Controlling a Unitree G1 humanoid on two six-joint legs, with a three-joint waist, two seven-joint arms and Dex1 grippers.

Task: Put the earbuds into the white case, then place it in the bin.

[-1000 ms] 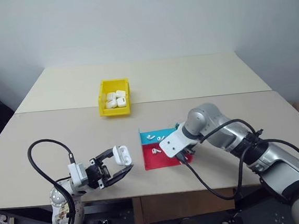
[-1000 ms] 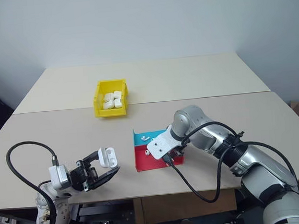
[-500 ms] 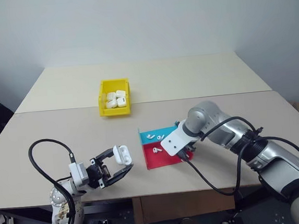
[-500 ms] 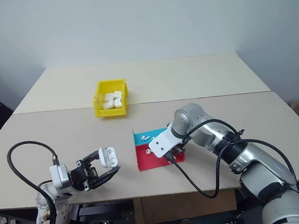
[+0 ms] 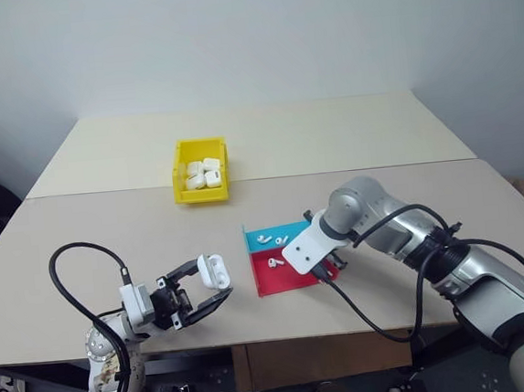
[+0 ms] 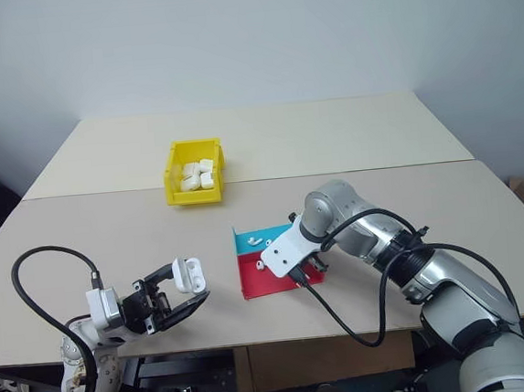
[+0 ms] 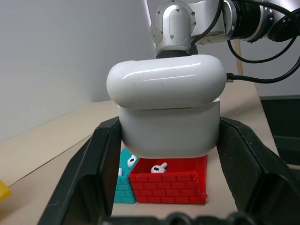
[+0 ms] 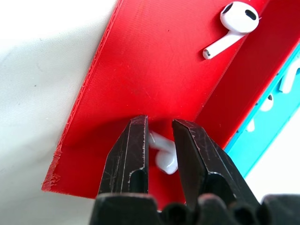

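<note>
Lower left of the head view: the white case (image 5: pixel 214 272) is clamped lid-open in the left gripper (image 7: pixel 169 140), presented for loading. Right gripper (image 8: pixel 159 154), centre frame, pinches an earbud (image 8: pixel 164 158) in the red tray (image 8: pixel 140 70). The bin (image 5: pixel 183 189) sits upper-left.

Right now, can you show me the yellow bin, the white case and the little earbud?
yellow bin (image 5: pixel 184 199), left eye view, front wall.
white case (image 7: pixel 168 131), left wrist view, front of body.
earbud (image 8: pixel 165 158), right wrist view, rounded head.
</note>
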